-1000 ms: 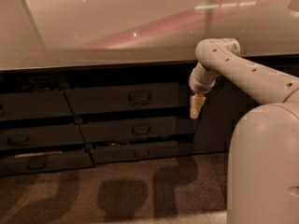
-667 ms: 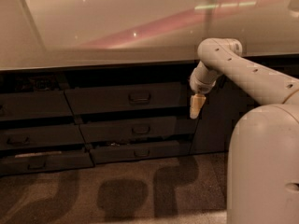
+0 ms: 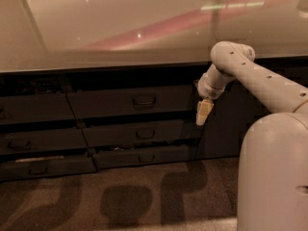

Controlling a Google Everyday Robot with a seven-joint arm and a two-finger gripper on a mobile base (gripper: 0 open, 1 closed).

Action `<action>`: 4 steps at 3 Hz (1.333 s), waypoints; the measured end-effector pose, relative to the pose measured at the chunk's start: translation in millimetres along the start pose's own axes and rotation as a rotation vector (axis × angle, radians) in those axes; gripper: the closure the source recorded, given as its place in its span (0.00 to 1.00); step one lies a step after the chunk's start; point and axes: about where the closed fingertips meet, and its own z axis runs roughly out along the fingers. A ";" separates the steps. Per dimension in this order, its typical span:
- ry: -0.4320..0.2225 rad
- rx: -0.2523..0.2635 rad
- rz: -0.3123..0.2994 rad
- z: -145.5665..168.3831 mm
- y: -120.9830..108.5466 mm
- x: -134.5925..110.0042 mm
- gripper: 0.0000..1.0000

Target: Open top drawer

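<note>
Nearest, at the lower right, the robot's pale rounded body (image 3: 272, 177) is seen, and beside it a patterned floor (image 3: 96, 201) on which dark shadows are cast. From the body the arm (image 3: 260, 78) is stretched up and leftward, bent at a rounded joint, and turned downward. At its end the gripper (image 3: 204, 112) is held pointing down, a cream-coloured tip hanging before the cabinet front just under the worktop's front edge. Whether the gripper is released or clenched cannot be told, and nothing is seen to be grasped. Behind it, the top drawer (image 3: 110, 102) is found as the wide dark front directly below the worktop's front edge. The gripper is placed at the right end of this front, well apart from the small loop handle (image 3: 144, 100) at its centre. Below, two slimmer drawer fronts (image 3: 139, 134) are stacked, and further drawers (image 3: 38, 141) are set to the left. A dark cabinet door (image 3: 224, 134) is seen to the right of the gripper. Farthest, the glossy pale worktop (image 3: 120, 32) is crossed by a reddish reflected streak.
</note>
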 end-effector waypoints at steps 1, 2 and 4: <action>0.000 0.000 0.000 0.0 0.0 0.0 0.19; 0.000 0.000 0.000 0.1 0.0 0.0 0.42; 0.000 0.000 0.000 0.1 0.0 0.0 0.89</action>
